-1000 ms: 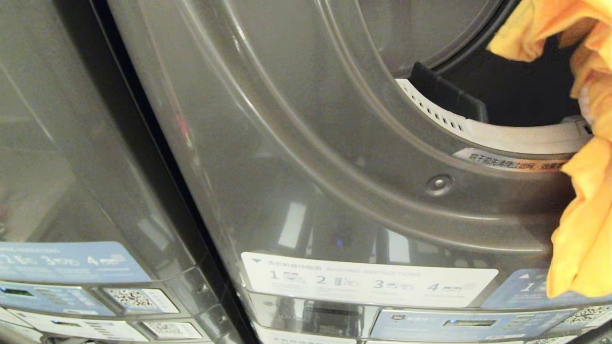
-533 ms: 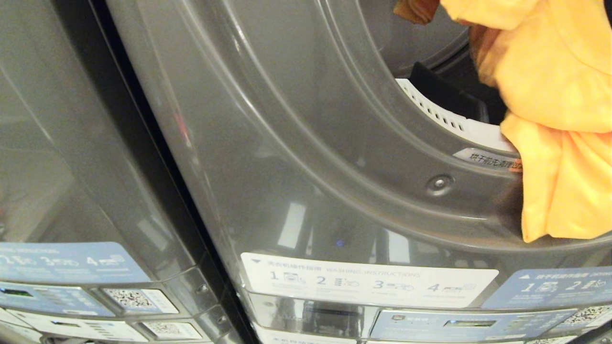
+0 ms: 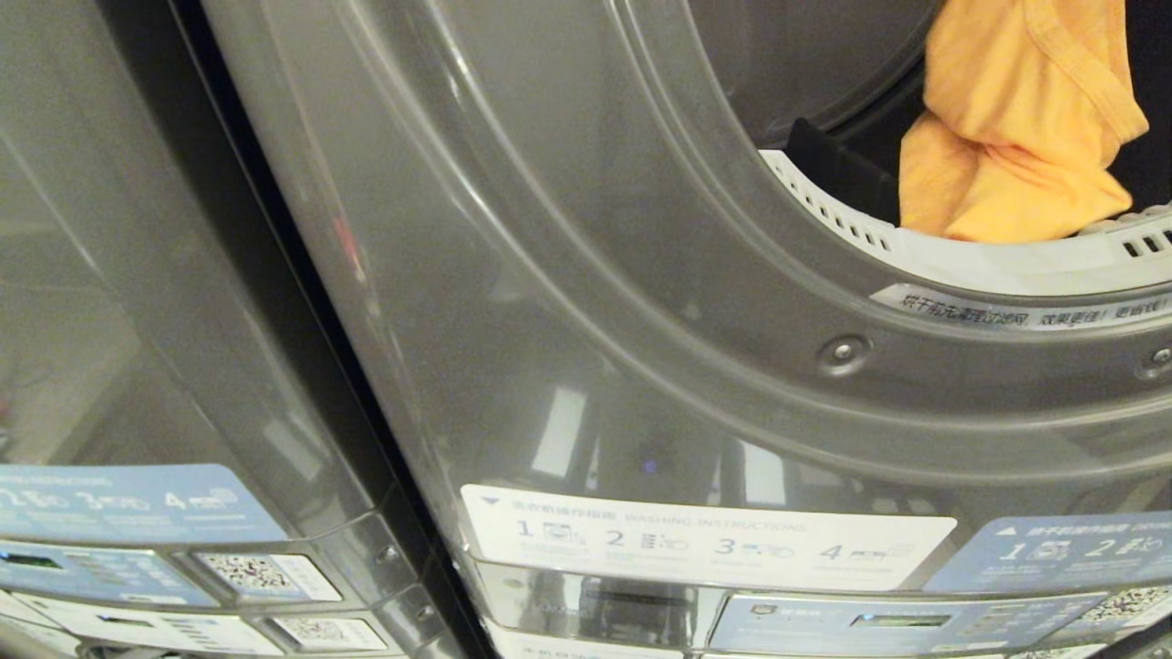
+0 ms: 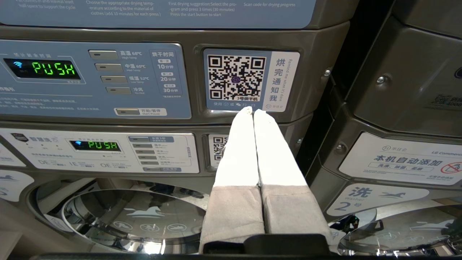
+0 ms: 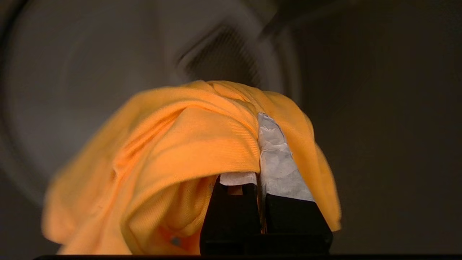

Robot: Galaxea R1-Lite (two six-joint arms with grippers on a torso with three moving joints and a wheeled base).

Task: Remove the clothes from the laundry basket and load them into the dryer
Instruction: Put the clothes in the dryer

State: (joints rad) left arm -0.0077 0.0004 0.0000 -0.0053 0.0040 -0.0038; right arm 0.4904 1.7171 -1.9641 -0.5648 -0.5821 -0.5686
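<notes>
An orange garment [image 3: 1016, 128] hangs inside the round opening of the grey dryer [image 3: 641, 302], its lower folds just above the white perforated lip [image 3: 1007, 261]. In the right wrist view my right gripper [image 5: 258, 119] is shut on the orange garment [image 5: 187, 144], which drapes over the left finger in front of the dark drum. The right gripper itself is outside the head view. My left gripper [image 4: 251, 110] is shut and empty, held in front of a control panel with a QR sticker [image 4: 236, 77]. The laundry basket is out of view.
A second grey machine [image 3: 137, 320] stands to the left of the dryer, with a dark gap between them. Instruction labels [image 3: 705, 535] and control panels run below the dryer opening. Washer doors [image 4: 133, 216] show below the left gripper.
The orange garment has moved up and leftward from hanging over the dryer's front rim into the drum opening. The lip and its label strip are now uncovered.
</notes>
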